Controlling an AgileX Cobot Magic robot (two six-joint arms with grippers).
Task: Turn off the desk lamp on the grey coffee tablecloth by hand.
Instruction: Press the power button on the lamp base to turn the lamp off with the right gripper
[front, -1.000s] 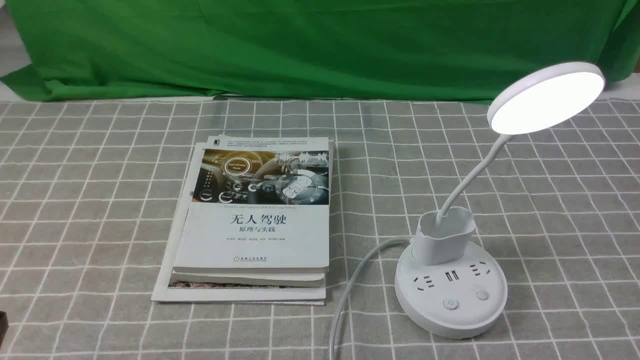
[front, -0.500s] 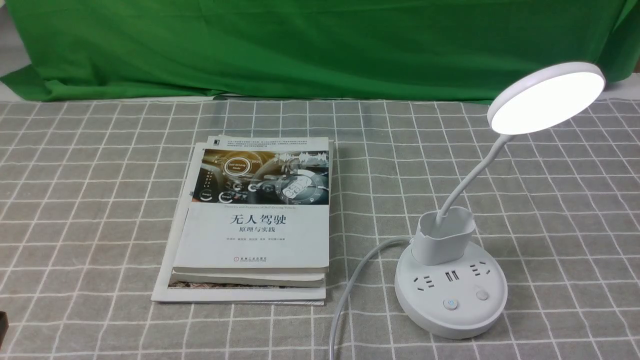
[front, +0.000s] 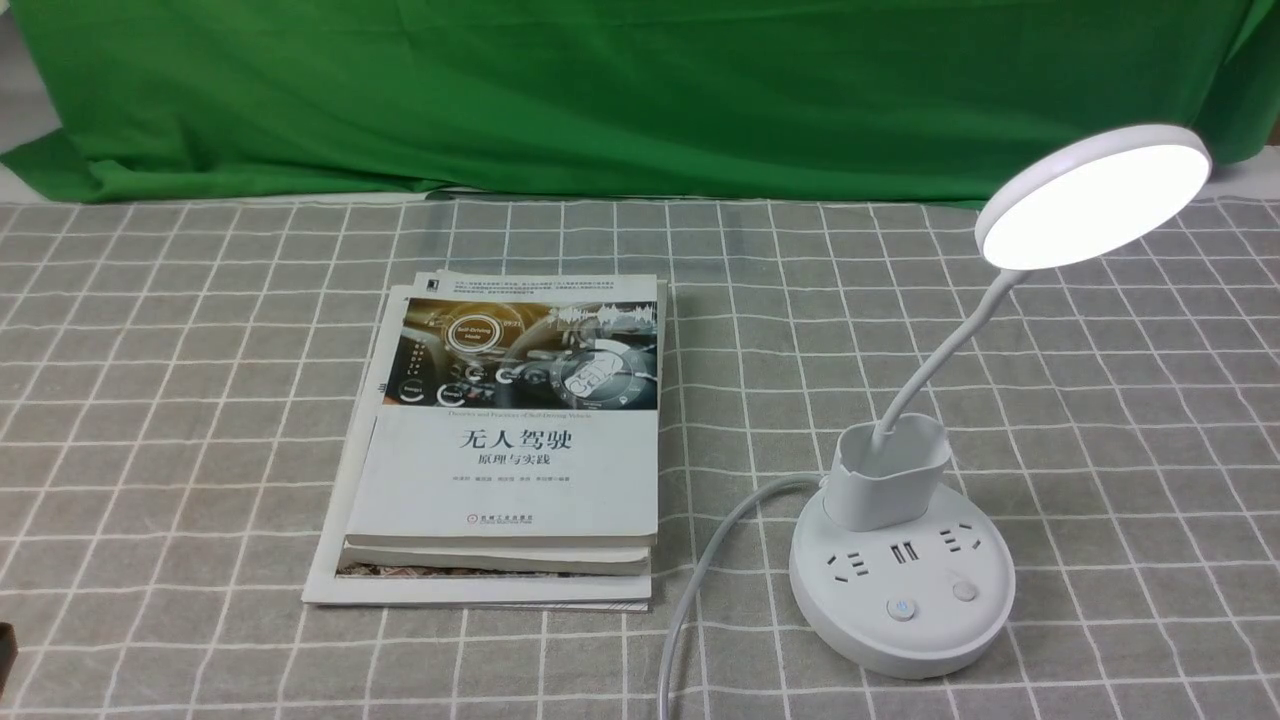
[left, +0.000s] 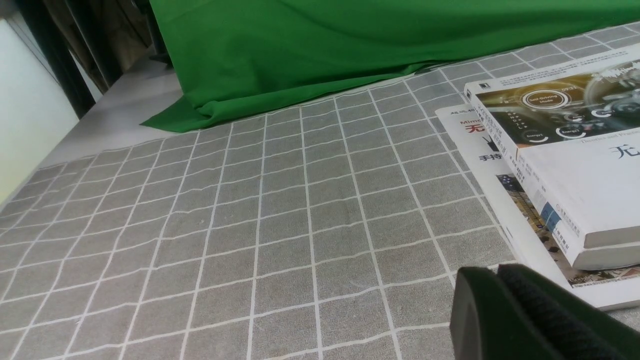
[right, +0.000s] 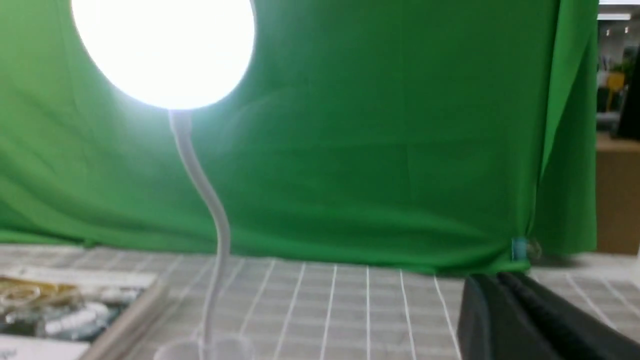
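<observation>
The white desk lamp (front: 900, 590) stands on the grey coffee tablecloth (front: 200, 400) at the near right. Its round disc head (front: 1095, 200) glows brightly. Two buttons sit at the front of the round base; the left button (front: 902, 608) shows a small blue light. Neither hand shows over the table in the front view. In the left wrist view my left gripper (left: 496, 268) is shut and empty, well above the cloth beside the books. My right gripper (right: 495, 276) is also shut and empty, with the lit lamp head (right: 162, 50) and its neck (right: 210, 210) ahead of it.
A stack of books (front: 510, 450) lies on the cloth left of the lamp. The lamp's white cord (front: 700, 570) runs from the base toward the near edge. A green cloth (front: 600, 90) hangs along the back.
</observation>
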